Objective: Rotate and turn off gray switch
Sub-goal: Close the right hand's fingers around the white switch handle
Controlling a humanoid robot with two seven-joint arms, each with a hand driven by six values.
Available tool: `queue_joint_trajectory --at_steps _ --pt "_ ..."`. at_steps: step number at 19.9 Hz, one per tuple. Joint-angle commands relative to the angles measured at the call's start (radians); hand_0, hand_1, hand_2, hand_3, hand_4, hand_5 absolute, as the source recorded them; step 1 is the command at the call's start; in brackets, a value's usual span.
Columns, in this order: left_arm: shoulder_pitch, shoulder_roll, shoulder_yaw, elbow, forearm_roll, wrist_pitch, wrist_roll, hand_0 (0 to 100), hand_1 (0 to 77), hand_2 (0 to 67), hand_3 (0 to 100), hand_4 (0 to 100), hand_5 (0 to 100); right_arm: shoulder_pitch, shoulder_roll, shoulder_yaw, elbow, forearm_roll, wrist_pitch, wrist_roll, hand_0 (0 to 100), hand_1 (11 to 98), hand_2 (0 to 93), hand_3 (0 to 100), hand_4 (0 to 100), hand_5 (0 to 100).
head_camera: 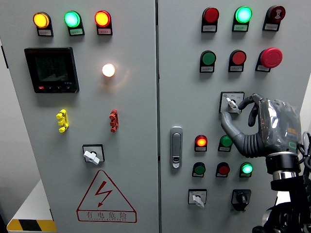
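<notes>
Now right robot hand point(243, 108) on gray switch point(232, 103)

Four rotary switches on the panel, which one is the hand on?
The upper gray switch on the right door, below the red and green buttons. The right hand's index fingertip is at its knob; the other three stand untouched lower down.

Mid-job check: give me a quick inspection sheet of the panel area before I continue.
Surface: grey cabinet door, upright, closed.
Job's things: gray switch, right hand's index fingertip at its knob.
Clutter: nothing seen.
Grippers: right hand curled at the switch knob; left hand not in view.
Cables: black wires beside the right wrist.
Surroundings: left door with lit lamps, meter, warning triangle; door handle.
</notes>
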Motion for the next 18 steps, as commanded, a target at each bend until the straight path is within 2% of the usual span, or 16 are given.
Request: queue_joint_trajectory --at_steps 1,8,12,13,18 --pt "0.000 0.001 0.000 0.000 0.000 0.000 0.000 0 0.0 10.1 21 12 13 0.011 0.0005 0.001 -0.011 -0.008 -0.001 0.001 32 39.6 63.2 96 99 100" --pt "0.000 0.001 0.000 0.000 0.000 0.000 0.000 0 0.0 10.1 21 12 13 0.026 0.0005 0.004 -0.031 -0.035 -0.001 -0.002 36 37.2 64.8 98 99 100" --pt "0.000 0.001 0.000 0.000 0.000 0.000 0.000 0 0.0 10.1 21 12 13 0.032 0.0005 0.004 -0.038 -0.055 -0.001 -0.002 25 37.8 65.4 99 99 100" --pt "0.000 -0.001 0.000 0.000 0.000 0.000 0.000 0 0.0 10.1 21 12 13 0.032 0.0005 0.004 -0.038 -0.057 -0.001 0.000 19 38.6 64.1 99 99 100" --pt "0.000 0.001 0.000 0.000 0.000 0.000 0.000 0 0.0 10.1 21 12 13 0.032 0.0005 0.009 -0.049 -0.071 -0.001 0.000 4 40.3 56.1 99 100 100"
